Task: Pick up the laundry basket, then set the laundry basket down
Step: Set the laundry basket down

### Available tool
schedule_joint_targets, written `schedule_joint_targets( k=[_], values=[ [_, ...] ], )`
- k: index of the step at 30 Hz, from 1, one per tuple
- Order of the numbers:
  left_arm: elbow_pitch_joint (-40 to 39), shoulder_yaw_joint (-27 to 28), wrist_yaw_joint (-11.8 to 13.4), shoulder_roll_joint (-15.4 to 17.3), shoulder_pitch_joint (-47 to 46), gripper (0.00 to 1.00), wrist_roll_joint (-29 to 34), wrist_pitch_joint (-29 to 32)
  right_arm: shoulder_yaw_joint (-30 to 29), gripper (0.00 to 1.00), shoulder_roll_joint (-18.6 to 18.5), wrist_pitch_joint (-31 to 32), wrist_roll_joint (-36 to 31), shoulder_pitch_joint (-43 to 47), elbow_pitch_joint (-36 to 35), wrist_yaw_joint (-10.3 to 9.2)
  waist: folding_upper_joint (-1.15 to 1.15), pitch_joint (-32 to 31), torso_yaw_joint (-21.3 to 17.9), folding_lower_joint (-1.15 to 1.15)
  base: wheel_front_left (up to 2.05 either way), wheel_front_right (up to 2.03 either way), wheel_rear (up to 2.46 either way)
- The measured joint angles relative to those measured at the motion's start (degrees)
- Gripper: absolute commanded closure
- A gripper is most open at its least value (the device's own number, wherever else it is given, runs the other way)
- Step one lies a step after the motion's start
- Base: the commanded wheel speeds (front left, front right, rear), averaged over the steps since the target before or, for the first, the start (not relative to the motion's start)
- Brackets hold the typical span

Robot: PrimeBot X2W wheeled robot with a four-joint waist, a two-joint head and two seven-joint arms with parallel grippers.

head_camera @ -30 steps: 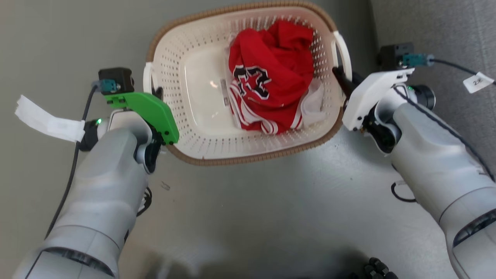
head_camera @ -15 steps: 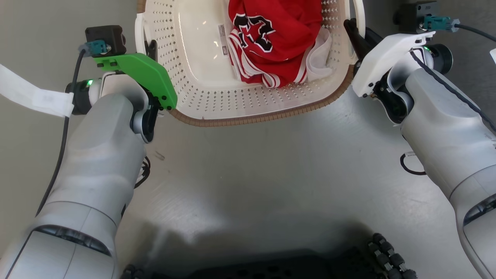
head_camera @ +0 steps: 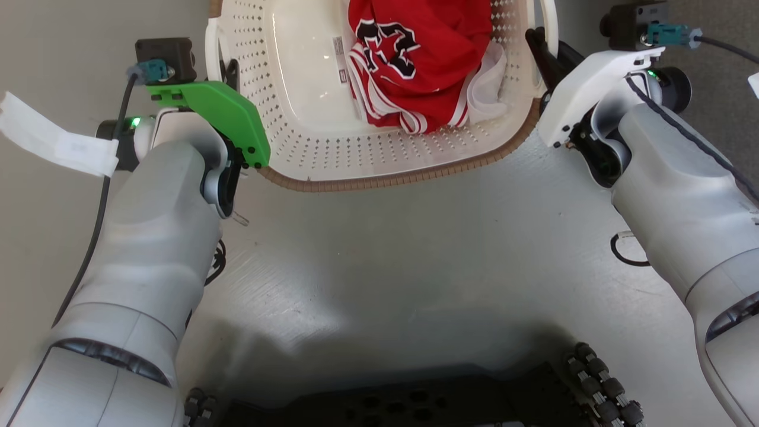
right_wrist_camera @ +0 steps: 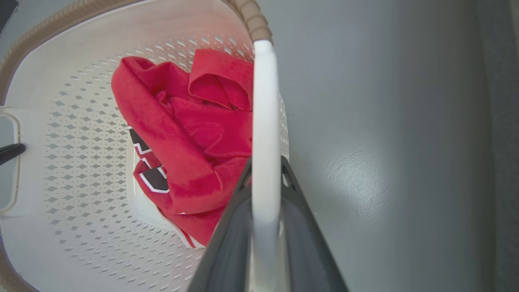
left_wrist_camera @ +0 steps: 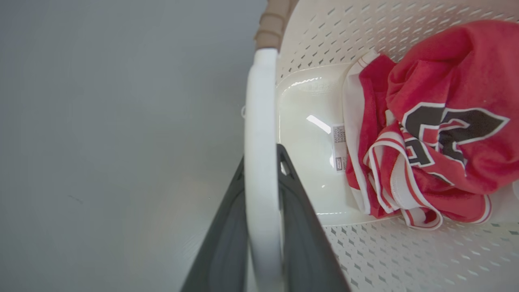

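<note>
**Basket pinched by both handles: slip and tilt are the risks**

The laundry basket (head_camera: 332, 151) sits between the two arms at the top of the head view, over the grey floor (head_camera: 415, 255). I cannot tell whether it is clear of the floor. The left hand (left_wrist_camera: 261, 157) is nearly closed, with its two dark fingers clamped on either side of the left handle (left_wrist_camera: 259, 101). The right hand (right_wrist_camera: 265, 162) pinches the right handle (right_wrist_camera: 263, 101) the same way.

Both holds are on a thin, smooth white loop, so it could slide between the fingers if either arm jerks or pulls outward. If one arm rises or sinks ahead of the other, the basket will likely tilt. The red jersey (head_camera: 421, 53) is heaped toward the right side, so the load probably pulls harder there.

The robot's black base (head_camera: 415, 403) lies close below, which limits where the basket can go down. The green wrist cover (head_camera: 225, 115) overlaps the near corner of the rim. A loose paper tag (head_camera: 53, 142) hangs off the left wrist, and a cable loop (head_camera: 625, 258) hangs from the right arm.
</note>
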Motion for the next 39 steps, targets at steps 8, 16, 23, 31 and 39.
schedule_joint_targets(
  k=[8,16,23,31,39],
  values=[
    [0.74,-0.33,-0.56,-0.03,-1.32,1.00,0.62,-0.99,-0.41,1.00,0.23,-0.20,0.78,-0.56,0.80,0.29,0.00,1.73,-0.22,0.00,0.00,0.00,0.00],
    [1.18,-0.67,-1.62,-0.08,-2.38,1.00,0.85,-1.51,-0.59,1.00,0.24,-0.65,2.30,-1.09,1.30,0.29,0.00,2.56,-0.23,0.00,0.00,0.00,0.00],
    [1.46,-0.70,-2.13,-0.02,-3.01,1.00,0.83,-1.62,-0.57,1.00,0.18,-0.64,2.55,-1.37,1.56,0.49,0.00,3.12,-0.15,-0.01,0.00,0.00,0.00],
    [2.02,-0.59,-2.75,-0.08,-3.56,1.00,0.82,-1.83,-0.03,1.00,0.05,-0.65,3.01,-1.54,1.59,0.56,0.00,3.23,-0.02,-0.01,0.00,0.00,0.00],
    [2.63,-0.52,-3.44,-0.14,-3.76,1.00,0.76,-1.72,0.68,1.00,0.05,-0.64,3.19,-1.79,1.62,0.52,0.00,3.05,-0.03,-0.01,0.00,0.00,0.00]
  ],
)
